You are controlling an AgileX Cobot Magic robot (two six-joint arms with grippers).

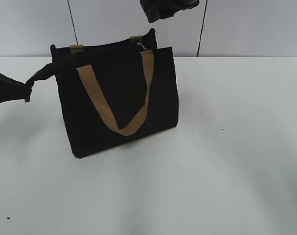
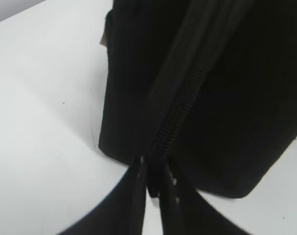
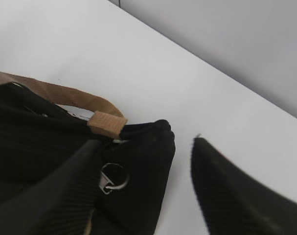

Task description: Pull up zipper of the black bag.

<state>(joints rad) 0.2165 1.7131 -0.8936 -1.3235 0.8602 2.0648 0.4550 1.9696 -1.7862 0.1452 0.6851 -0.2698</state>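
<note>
The black bag (image 1: 119, 93) stands upright on the white table, its tan handle (image 1: 95, 100) hanging in a V on its face. The zipper's silver ring pull (image 3: 113, 178) lies at the bag's right top end, seen faintly in the exterior view (image 1: 142, 46). My left gripper (image 1: 27, 90) is shut on the black fabric tail at the left end of the zip track (image 2: 180, 112); its jaws (image 2: 155, 183) pinch that tail. My right gripper (image 3: 146, 144) is open above the right top corner, one finger over the bag next to the pull, the other beyond the corner. It shows partly at the exterior view's top edge (image 1: 168, 7).
The white table (image 1: 236, 147) spreads around the bag, with a grey wall behind. A tan strap tab (image 3: 106, 122) sits just beside the ring pull, and another tan tab (image 1: 76, 48) is on the bag's top left.
</note>
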